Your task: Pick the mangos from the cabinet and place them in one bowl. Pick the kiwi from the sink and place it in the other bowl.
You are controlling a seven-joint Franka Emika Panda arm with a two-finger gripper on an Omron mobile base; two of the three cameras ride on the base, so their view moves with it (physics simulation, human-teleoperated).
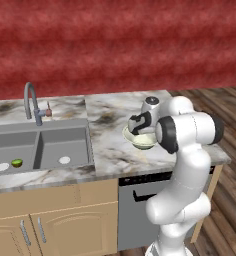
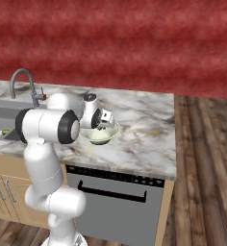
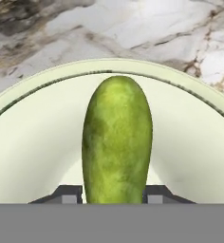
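Green cucumber [image 3: 116, 142] in cream bowl [image 3: 33, 142], kiwi [image 1: 17, 163] in sink [image 1: 50, 142]

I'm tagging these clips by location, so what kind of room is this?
Most likely a kitchen: a grey double-basin sink with a curved steel faucet, a marble-patterned counter, and a built-in steel dishwasher below.

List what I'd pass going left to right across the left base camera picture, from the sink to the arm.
Small round bright-green kiwi in the sink → curved steel faucet → pale cream deep bowl → white robot arm.
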